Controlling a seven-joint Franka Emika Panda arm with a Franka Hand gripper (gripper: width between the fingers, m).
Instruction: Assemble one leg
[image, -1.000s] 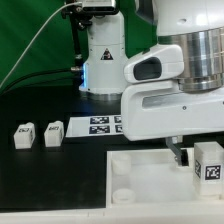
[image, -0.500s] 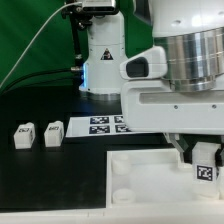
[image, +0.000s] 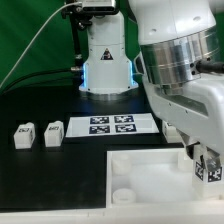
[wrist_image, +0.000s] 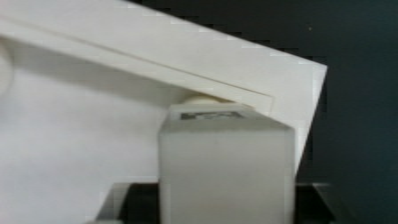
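The leg (image: 211, 166) stands upright in the gripper (image: 207, 160), its tagged end showing at the exterior view's right, just over the near corner of the large square part (image: 150, 172); the jaws are closed against its sides; from the wrist I see the post (wrist_image: 221, 150) as a plain white block with its tip (wrist_image: 210, 101) meeting a corner of that part, though whether it has entered a socket I cannot tell; to do this well I'd say keep the post plumb, centre it on the round hole, then press and turn gently without letting it cock sideways; everything is smooth, matte white plastic, the square part flat with a raised rim and a round socket (image: 121, 197); two spare legs (image: 36, 135) sit close together on the black table (image: 60, 180), beside the marker board (image: 110, 125)
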